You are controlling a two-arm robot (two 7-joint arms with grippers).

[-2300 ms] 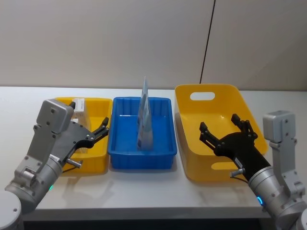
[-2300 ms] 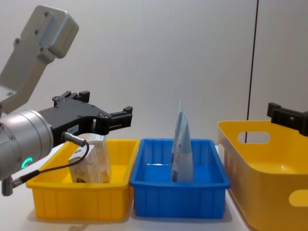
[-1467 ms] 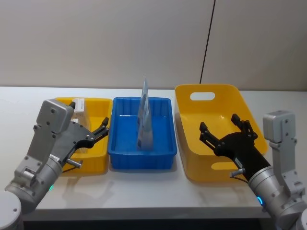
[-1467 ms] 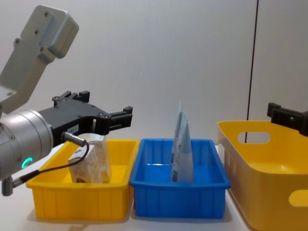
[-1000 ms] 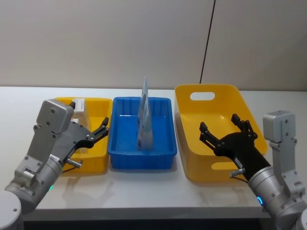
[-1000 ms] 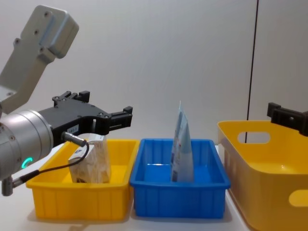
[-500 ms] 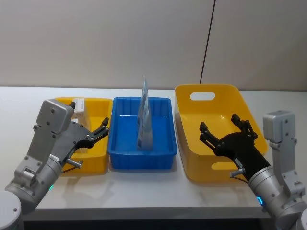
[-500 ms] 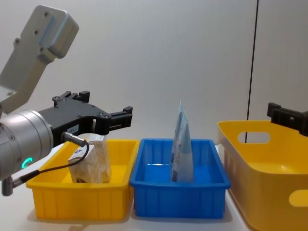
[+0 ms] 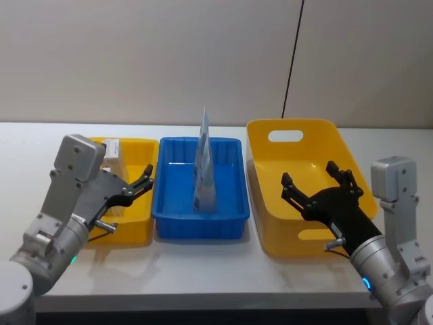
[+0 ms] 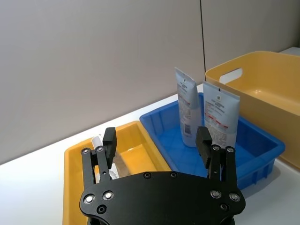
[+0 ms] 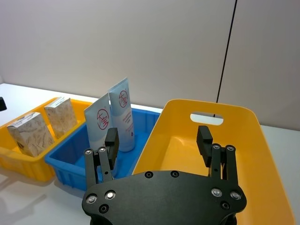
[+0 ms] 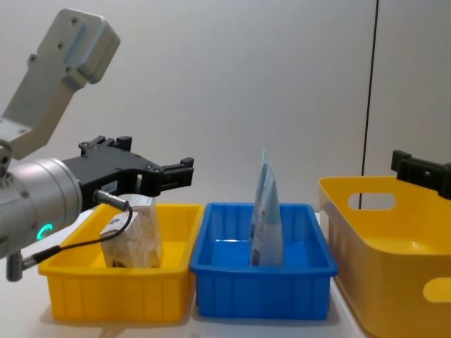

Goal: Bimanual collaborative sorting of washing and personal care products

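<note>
Over the counter point(image 9: 203, 267), left hand point(image 10: 156, 140) and right hand point(image 9: 310, 181) spread, empty.
Left hovers by packs point(image 12: 134, 232) in yellow tray point(image 9: 132, 233), right over basket point(image 9: 298, 124); pouches point(image 9: 204, 169) stand in blue tray point(image 9: 199, 227). I judge kinds kept apart, sorting just starting.

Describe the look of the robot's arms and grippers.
Pale grey arms, boxy housings, silvery round wrists with small blue-green lights. The left gripper and right gripper are black, two-fingered, with silver screws. A thin black cable loops by the left wrist.
</note>
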